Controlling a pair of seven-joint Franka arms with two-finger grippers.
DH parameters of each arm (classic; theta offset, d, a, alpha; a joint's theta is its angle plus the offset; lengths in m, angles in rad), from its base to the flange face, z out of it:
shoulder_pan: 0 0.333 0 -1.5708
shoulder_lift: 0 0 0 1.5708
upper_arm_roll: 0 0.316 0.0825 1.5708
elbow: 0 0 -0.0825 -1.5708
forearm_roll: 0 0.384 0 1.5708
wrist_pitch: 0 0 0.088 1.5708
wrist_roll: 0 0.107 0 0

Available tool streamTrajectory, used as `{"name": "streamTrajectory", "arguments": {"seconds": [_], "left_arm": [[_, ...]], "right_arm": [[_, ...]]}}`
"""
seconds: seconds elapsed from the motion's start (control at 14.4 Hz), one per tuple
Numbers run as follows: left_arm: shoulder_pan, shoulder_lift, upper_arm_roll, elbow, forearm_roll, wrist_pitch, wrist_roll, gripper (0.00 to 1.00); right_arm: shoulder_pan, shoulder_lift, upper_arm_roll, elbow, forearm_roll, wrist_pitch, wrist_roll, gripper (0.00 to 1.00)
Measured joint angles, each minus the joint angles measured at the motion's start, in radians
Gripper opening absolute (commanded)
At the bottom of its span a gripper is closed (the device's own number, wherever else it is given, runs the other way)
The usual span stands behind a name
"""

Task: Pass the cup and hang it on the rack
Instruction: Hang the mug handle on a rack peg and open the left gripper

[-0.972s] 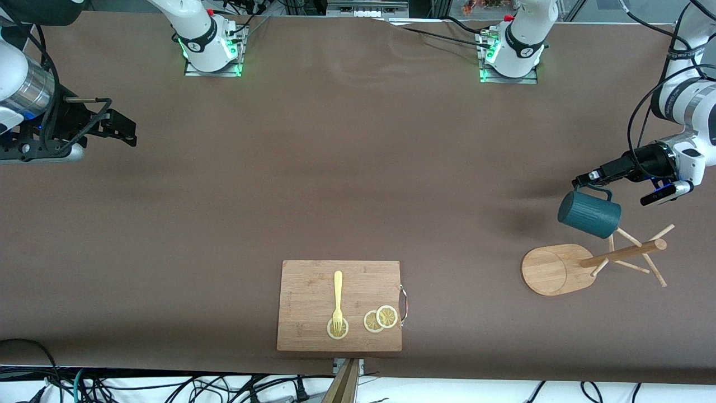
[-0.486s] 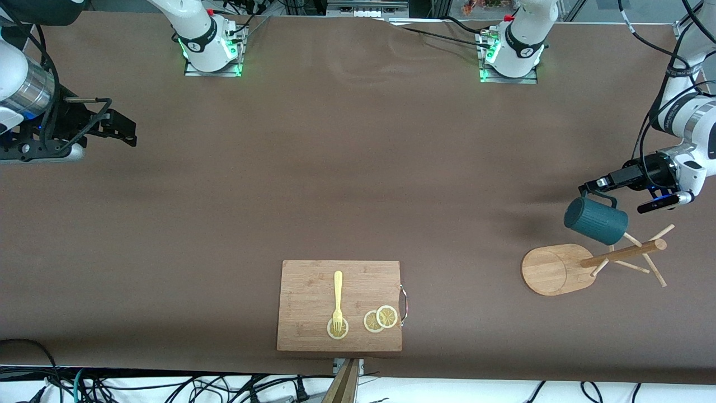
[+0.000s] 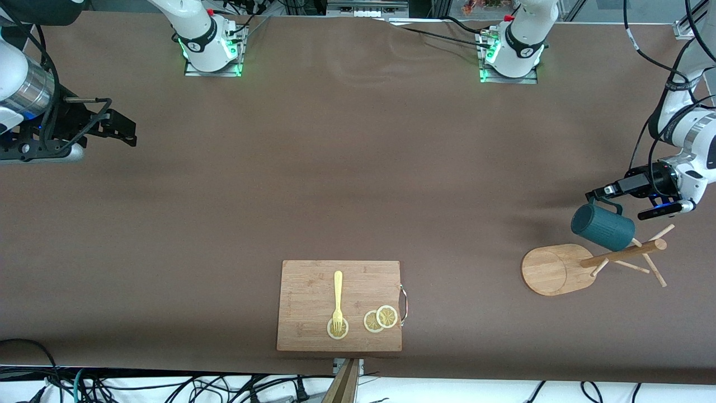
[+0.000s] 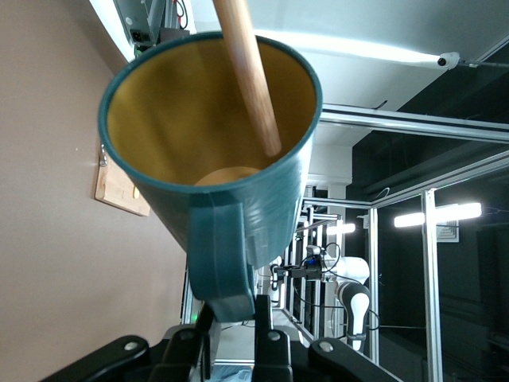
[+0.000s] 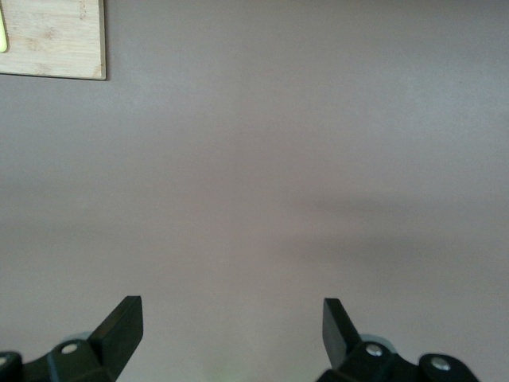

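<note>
Cup over the rack, hanging not finished.

Front view: the left gripper (image 3: 599,194) pinches the handle of the one cup (image 3: 602,226) above the one rack (image 3: 559,270); the right gripper (image 3: 120,130) waits well apart from the rack.
Left wrist view: one peg (image 4: 248,76) already enters the cup's mouth; release remains.
Right wrist view: its fingers (image 5: 121,322) are spread, empty, over bare table (image 5: 278,159).

My left gripper (image 3: 597,195) grips the cup (image 3: 603,226) by its handle; a rack (image 3: 621,254) peg pokes into its mouth, more pegs crowd beneath. Bare table surrounds my spread right gripper (image 5: 231,326).
</note>
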Motion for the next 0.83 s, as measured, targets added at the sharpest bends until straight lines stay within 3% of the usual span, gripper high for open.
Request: {"name": "streamTrajectory", "arguments": {"seconds": [0.62,0.83], "left_arm": [[0.04,0.076,-0.001,0.046,-0.015,-0.051,0.0,0.05],[0.044,0.081,-0.003,0.046,-0.017,-0.054,0.0,0.13]], "right_arm": [[0.0,0.0,0.0,0.0,0.0,0.001,0.0,0.99],[0.0,0.0,0.0,0.0,0.0,0.001,0.0,1.0]]}}
